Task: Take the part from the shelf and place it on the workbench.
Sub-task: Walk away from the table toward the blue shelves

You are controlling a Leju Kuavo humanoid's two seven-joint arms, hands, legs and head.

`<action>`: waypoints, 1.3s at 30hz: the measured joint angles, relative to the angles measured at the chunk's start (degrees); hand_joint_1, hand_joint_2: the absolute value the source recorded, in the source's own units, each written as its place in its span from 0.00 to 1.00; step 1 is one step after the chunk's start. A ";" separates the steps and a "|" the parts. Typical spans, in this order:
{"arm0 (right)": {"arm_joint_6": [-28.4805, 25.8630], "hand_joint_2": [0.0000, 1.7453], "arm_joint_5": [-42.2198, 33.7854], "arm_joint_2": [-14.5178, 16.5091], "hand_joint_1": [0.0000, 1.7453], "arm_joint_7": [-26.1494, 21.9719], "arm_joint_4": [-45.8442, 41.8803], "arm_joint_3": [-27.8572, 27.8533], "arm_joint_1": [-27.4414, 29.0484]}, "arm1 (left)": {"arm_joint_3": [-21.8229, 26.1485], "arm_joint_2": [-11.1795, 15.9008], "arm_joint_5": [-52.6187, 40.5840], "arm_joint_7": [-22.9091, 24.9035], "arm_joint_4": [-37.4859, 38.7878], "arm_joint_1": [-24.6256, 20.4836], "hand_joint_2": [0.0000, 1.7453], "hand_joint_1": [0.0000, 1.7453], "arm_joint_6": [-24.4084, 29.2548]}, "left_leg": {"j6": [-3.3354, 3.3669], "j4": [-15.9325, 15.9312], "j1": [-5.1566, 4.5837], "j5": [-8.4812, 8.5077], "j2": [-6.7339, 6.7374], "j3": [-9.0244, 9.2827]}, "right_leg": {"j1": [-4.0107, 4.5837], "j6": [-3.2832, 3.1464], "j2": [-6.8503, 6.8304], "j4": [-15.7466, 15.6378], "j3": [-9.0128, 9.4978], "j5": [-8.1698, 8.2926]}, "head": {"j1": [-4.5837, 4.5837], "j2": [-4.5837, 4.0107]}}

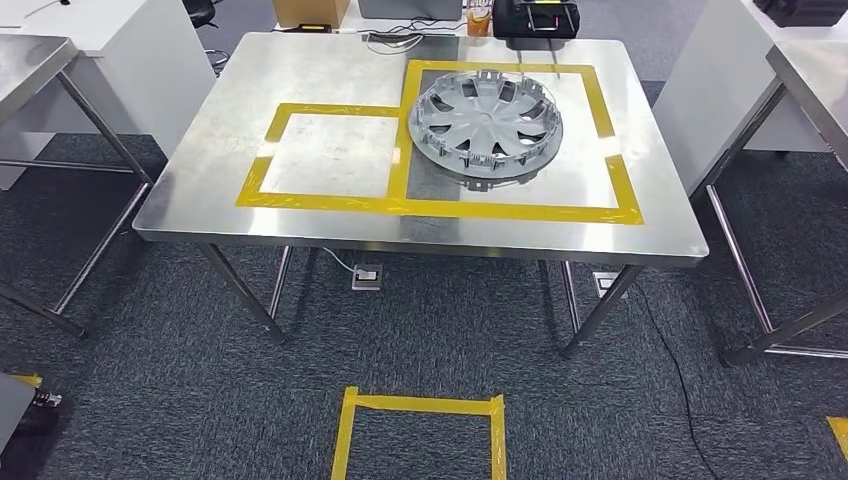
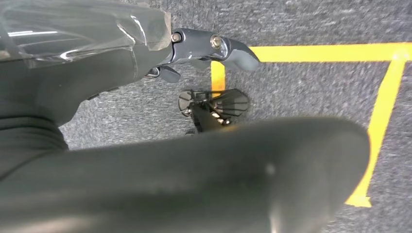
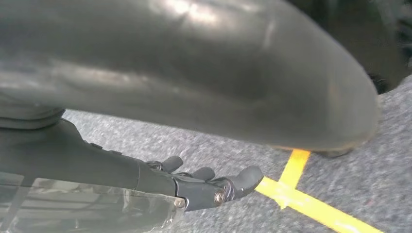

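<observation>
The part, a silver wheel cover [image 1: 487, 122], lies flat on the steel workbench [image 1: 300, 70], inside the larger yellow-taped rectangle on its right half. No hand touches it. My left hand [image 2: 204, 51] hangs low over the grey carpet with its thumb and fingers apart and nothing in them. My right hand [image 3: 209, 184] also hangs over the carpet, fingers loosely spread and holding nothing.
A smaller taped square [image 1: 325, 155] marks the bench's left half. A black device [image 1: 535, 18], an orange cup [image 1: 479, 20] and a cardboard box [image 1: 310, 12] stand beyond the far edge. Steel tables flank the bench at left [image 1: 30, 60] and right [image 1: 810, 70]. A yellow tape square [image 1: 420, 405] marks the floor.
</observation>
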 joint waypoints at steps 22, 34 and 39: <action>-8.22 0.00 -26.23 -0.27 0.00 2.44 -1.86 18.53 0.21 | 22.25 -2.00 -25.58 10.41 -4.67 4.80 0.00 0.00 3.52 | 2.08 -1.57 -0.22 0.67 -0.04 0.11 | -0.30 -0.82 -0.16 14.40 -9.39 -5.05 | 0.29 0.00; -12.49 0.00 -40.00 -0.29 0.00 3.87 0.04 28.08 3.67 | 33.72 -3.36 -39.03 15.92 -11.42 4.29 0.00 0.00 5.43 | -0.98 3.73 0.30 0.41 -0.05 -6.04 | -0.04 -1.89 -0.46 -2.20 3.35 -1.67 | 0.43 0.00; -14.25 0.00 -45.54 -0.28 0.00 4.25 -2.26 32.03 1.67 | 38.33 -3.57 -44.40 18.21 -10.82 7.22 0.00 0.00 6.24 | -2.60 15.91 1.62 -5.66 -0.27 -6.66 | -0.03 -1.80 -0.61 -1.97 0.19 1.15 | 0.22 0.00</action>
